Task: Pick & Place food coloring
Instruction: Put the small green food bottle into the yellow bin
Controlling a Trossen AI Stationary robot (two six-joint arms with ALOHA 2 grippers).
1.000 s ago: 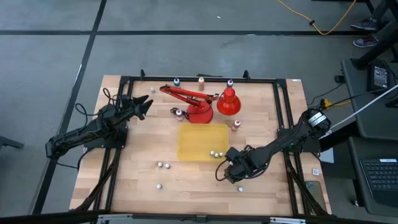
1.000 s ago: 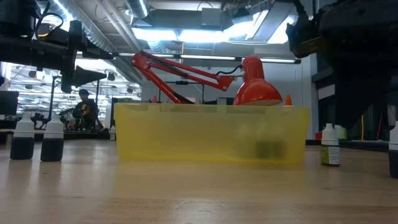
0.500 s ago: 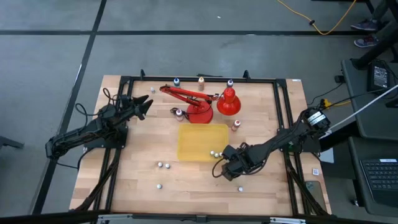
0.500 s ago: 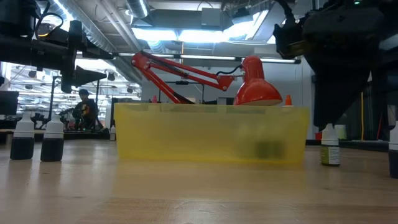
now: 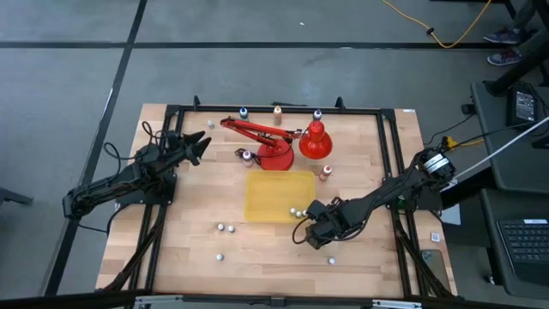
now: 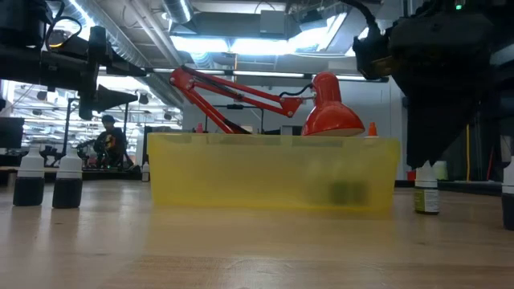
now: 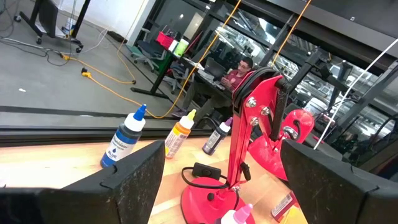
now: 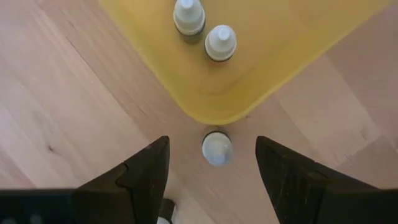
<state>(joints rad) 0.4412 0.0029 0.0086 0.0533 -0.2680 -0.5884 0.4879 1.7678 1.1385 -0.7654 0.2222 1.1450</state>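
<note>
Jaws of the right gripper [image 8: 211, 171] stand parted and empty, straddling from above one white-capped food coloring bottle [image 8: 216, 148] that stands on the wood just outside the rounded corner of the yellow tray [image 8: 261, 74]. Two more bottles [image 8: 205, 28] stand inside that corner. My worry is the tray wall: it sits so near the target bottle that a descending finger could catch the rim, shove the tray, or tip the bottle before the close. The high view places the right gripper [image 5: 314, 230] at the tray's near right corner and shows other loose bottles [image 5: 225, 228] on the table. The left gripper [image 5: 194, 144] waits well off, jaws wide and empty, facing the red lamp [image 7: 249, 143]. Only the right wrist view shows the bottle centred between the fingers.
</note>
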